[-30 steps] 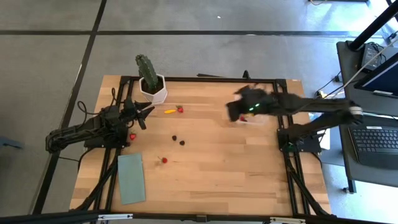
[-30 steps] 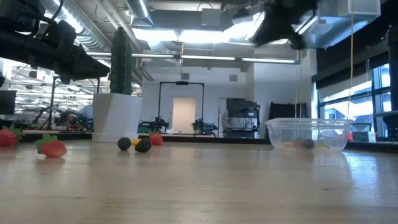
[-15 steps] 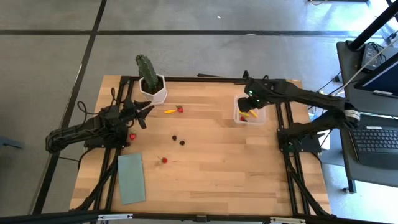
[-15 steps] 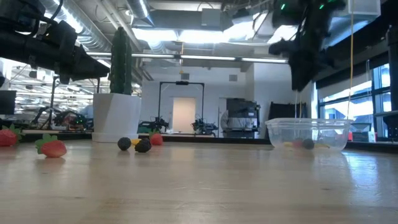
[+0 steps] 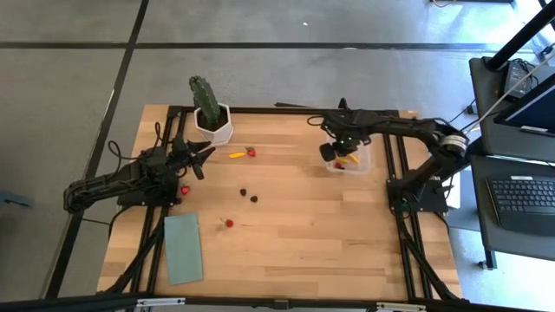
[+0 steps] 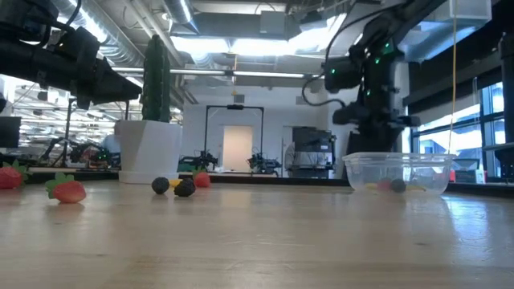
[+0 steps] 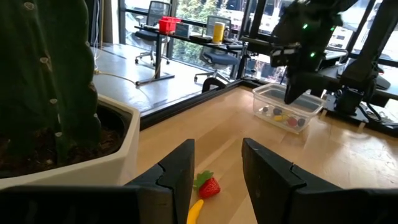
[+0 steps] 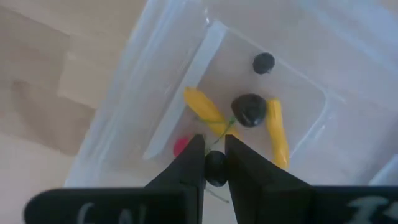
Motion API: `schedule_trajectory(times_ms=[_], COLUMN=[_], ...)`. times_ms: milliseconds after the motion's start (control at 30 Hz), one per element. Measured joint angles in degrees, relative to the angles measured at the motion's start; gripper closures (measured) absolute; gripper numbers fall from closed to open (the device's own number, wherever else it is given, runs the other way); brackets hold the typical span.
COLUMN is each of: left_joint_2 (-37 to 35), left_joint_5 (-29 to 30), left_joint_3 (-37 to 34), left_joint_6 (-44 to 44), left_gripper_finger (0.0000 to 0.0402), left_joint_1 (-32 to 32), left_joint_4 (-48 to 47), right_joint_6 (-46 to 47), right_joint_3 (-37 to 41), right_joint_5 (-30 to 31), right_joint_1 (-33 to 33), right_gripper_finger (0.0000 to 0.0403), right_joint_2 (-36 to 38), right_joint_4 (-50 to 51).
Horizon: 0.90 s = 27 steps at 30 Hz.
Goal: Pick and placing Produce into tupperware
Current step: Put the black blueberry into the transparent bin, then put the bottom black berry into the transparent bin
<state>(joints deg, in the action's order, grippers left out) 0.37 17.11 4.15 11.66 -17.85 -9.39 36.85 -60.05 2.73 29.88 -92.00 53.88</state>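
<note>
Wooden table (image 5: 295, 234), right gripper (image 8: 215, 163) poised over tupperware (image 5: 350, 157), pinching a dark berry (image 8: 216, 168), left gripper (image 7: 217, 169) parted.

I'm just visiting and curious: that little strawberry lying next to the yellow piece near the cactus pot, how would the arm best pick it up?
Probably from straight above, pinching the strawberry across its red body rather than its leafy green cap. It lies flat on the table, so only its sides offer grip. The yellow piece lies close, so the left tool should straddle the berry alone.
</note>
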Motion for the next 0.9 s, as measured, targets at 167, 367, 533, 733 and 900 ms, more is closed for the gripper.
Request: schedule_trajectory(times_ms=[167,367,533,733,900], left_joint_2=[0.0,0.0,0.0,0.0,0.0], left_joint_5=[-0.1,-0.1,-0.1,-0.1,-0.1], left_joint_3=[0.0,0.0,0.0,0.0,0.0], left_joint_6=[0.0,0.0,0.0,0.0,0.1], left_gripper_finger=[0.0276,0.0276,0.0276,0.0276,0.0269], left_joint_1=[0.0,0.0,0.0,0.0,0.0], left_joint_4=[0.0,0.0,0.0,0.0,0.0], right_joint_6=[-1.4,-2.4,-2.2,-2.7,-2.6], right_joint_3=[0.0,0.0,0.0,-0.7,-5.6], right_joint_5=[0.1,0.1,0.1,4.9,12.9], right_joint_1=[0.0,-0.1,0.0,-0.1,-0.8], right_gripper_finger=[0.0349,0.0294,0.0247,0.0176,0.0149], right_joint_2=[-3.6,-4.3,-4.3,-4.1,-0.7], right_joint_4=[0.0,1.5,1.5,2.5,8.2])
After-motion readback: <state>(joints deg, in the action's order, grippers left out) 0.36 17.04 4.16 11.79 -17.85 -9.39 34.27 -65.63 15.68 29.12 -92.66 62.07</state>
